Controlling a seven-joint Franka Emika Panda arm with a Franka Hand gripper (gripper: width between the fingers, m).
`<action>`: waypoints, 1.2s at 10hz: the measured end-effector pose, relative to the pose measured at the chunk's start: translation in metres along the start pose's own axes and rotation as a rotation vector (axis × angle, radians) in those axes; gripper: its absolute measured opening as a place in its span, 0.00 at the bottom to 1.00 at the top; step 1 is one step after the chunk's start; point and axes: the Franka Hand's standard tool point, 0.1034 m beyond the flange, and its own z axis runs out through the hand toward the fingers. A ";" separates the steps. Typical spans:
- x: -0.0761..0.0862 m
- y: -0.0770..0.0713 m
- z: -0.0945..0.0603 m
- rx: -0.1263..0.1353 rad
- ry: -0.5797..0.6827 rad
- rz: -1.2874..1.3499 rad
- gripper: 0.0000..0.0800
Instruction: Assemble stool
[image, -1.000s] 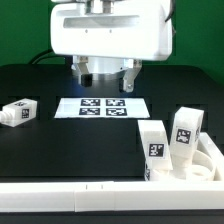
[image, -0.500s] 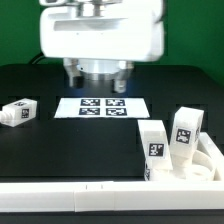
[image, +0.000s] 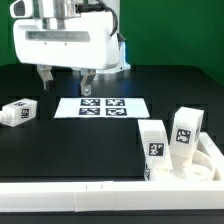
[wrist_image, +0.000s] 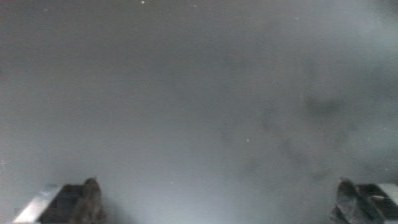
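Pincer: the pincer (image: 66, 80) hangs released, its two dark fingers (image: 87, 82) spread wide and grasping nothing, tips a little above the black tabletop (image: 40, 150).
Wrist view: the pincer (wrist_image: 221, 205) appears only as two dark fingertips (wrist_image: 71, 203) at opposite sides, wide apart over a blurred grey surface; the haze is too thick to tell more.
Housing: the white boxy housing (image: 70, 40) sits directly above the fingers.
Marker board: the marker board (image: 100, 106) is the nearest thing. It lies flat just beside the pincer, toward the exterior view's right and slightly closer to the camera. One finger hangs near the board's far corner, apparently clear of it.
Lying leg: the lying leg (image: 18, 112) rests on its side to the exterior view's left of the pincer and nearer the camera, apart from it, two tags showing.
Upright legs: well apart from the pincer, toward the exterior view's right and much nearer the camera, the front leg (image: 153, 150) stands upright with the second leg (image: 184, 133) just beside it; each shows a tag.
Seat: the curved white piece behind those two legs is probably the seat (image: 208, 160), mostly hidden by them and cut by the frame edge.
Rail: the long white rail (image: 80, 195) runs along the near edge of the tabletop, farthest from the pincer.
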 end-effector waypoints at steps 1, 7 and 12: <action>0.000 0.000 0.001 -0.001 -0.001 0.000 0.81; -0.014 0.061 0.014 -0.012 -0.139 0.047 0.81; -0.019 0.118 0.032 -0.058 -0.185 -0.017 0.81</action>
